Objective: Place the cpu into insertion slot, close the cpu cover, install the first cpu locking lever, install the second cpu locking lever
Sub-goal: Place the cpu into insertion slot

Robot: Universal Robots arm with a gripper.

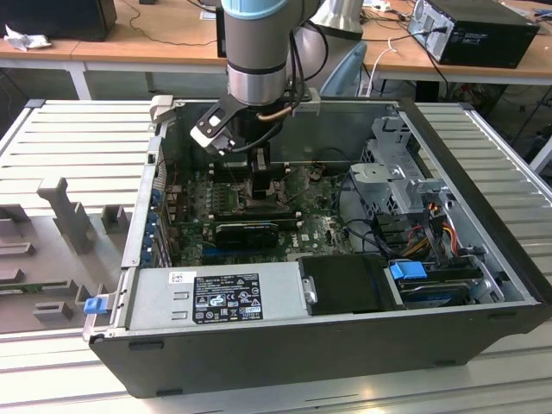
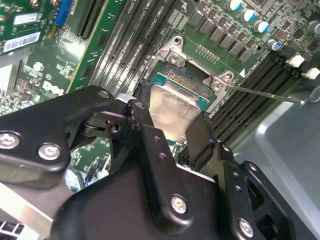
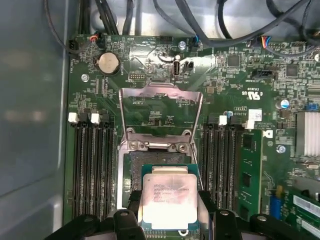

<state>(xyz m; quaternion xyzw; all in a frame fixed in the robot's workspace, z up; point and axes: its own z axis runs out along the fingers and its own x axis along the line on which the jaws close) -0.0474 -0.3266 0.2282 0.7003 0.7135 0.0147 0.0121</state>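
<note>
Pinching the cpu (image 3: 166,187), the hand (image 3: 169,201) above an insertion slot (image 3: 132,172) mostly hidden beneath.

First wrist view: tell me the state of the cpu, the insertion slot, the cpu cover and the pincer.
cpu: silver face up, gripped on two sides.
insertion slot: uncovered, with the cpu over part of it.
cpu cover: swung open, standing back from the slot.
pincer: shut on the cpu.
</note>
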